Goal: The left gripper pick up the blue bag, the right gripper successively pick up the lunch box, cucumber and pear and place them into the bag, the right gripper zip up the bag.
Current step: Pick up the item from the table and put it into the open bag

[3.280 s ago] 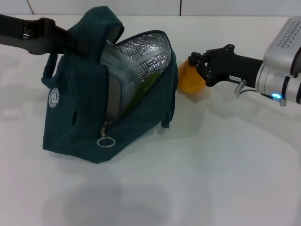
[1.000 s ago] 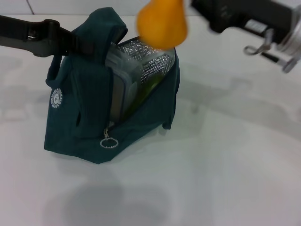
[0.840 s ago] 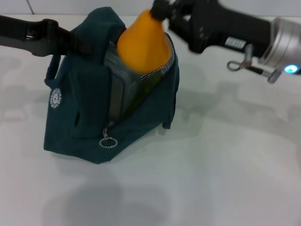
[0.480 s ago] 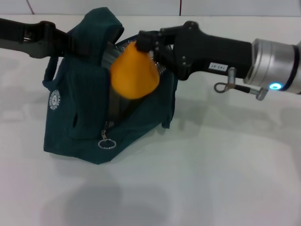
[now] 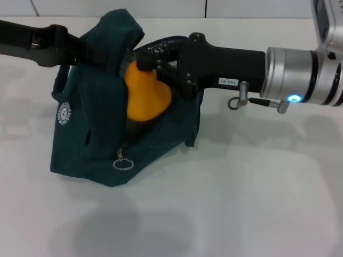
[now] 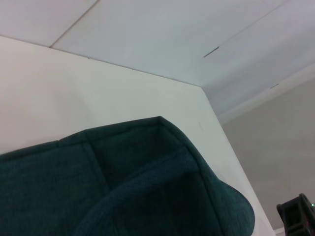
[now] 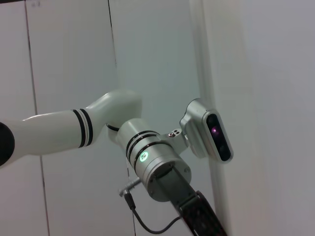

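The bag (image 5: 96,134) mouth, upper centre, is plugged by the pear (image 5: 146,96) and the right gripper (image 5: 147,61). Open table (image 5: 241,203) fills the lower and right frame.

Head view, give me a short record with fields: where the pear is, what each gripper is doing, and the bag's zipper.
pear: in the blue bag's open mouth, held by the right gripper
right gripper: shut on the pear, at the bag's opening
left gripper: holds the bag's top up
zipper pull: low on the front; bag unzipped
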Robot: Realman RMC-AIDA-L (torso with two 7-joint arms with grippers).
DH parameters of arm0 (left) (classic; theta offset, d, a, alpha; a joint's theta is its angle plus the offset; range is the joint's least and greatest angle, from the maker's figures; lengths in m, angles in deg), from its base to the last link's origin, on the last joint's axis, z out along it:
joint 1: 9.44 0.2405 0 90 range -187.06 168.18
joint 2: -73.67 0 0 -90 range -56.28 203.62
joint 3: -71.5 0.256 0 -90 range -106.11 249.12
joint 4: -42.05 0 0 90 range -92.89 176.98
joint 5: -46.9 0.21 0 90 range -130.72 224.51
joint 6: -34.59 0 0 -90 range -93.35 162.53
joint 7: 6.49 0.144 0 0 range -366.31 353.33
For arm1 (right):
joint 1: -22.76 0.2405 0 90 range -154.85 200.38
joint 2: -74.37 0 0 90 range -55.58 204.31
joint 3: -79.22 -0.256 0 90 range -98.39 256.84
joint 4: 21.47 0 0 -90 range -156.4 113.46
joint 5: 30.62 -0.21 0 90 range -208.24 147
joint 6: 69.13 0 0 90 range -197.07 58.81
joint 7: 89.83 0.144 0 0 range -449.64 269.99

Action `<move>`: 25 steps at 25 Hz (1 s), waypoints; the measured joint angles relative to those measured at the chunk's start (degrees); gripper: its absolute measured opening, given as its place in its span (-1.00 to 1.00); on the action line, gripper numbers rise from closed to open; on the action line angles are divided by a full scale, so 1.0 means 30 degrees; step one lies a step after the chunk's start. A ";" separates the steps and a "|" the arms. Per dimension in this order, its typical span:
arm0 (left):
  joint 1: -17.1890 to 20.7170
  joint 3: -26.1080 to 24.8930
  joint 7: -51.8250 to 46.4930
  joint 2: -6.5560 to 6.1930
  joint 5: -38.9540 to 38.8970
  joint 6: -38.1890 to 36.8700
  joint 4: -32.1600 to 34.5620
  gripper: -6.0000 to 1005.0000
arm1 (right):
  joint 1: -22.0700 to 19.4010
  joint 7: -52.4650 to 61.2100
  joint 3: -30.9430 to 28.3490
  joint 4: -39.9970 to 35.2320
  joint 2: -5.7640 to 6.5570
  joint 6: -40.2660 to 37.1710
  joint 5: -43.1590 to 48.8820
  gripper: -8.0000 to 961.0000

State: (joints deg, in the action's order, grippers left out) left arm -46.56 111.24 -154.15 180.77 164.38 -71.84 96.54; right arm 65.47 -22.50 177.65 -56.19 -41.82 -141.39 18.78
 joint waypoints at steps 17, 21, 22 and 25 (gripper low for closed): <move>0.0031 0.0026 0.0081 0.0065 0.0039 0.0000 -0.0001 -0.90 | 0.0201 -0.0003 0.0700 0.0006 -0.0001 0.0994 -0.0686 -0.90; 0.0044 0.0026 0.0089 0.0072 0.0040 -0.0001 -0.0001 -0.90 | 0.0126 -0.0010 0.1237 -0.0066 -0.0001 0.1246 -0.1524 -0.90; 0.0049 0.0026 0.0090 0.0072 0.0040 0.0000 -0.0002 -0.90 | 0.0082 -0.0009 0.1259 -0.0120 -0.0001 0.1236 -0.1581 -0.90; 0.0085 0.0027 0.0092 0.0044 0.0040 0.0000 -0.0002 -0.90 | -0.0028 -0.0009 0.1282 -0.0239 -0.0001 0.1189 -0.1685 -0.73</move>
State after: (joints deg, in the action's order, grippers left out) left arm -46.31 111.32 -153.88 180.90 164.50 -71.84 96.53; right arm 65.39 -22.53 181.49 -56.91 -41.82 -137.82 13.72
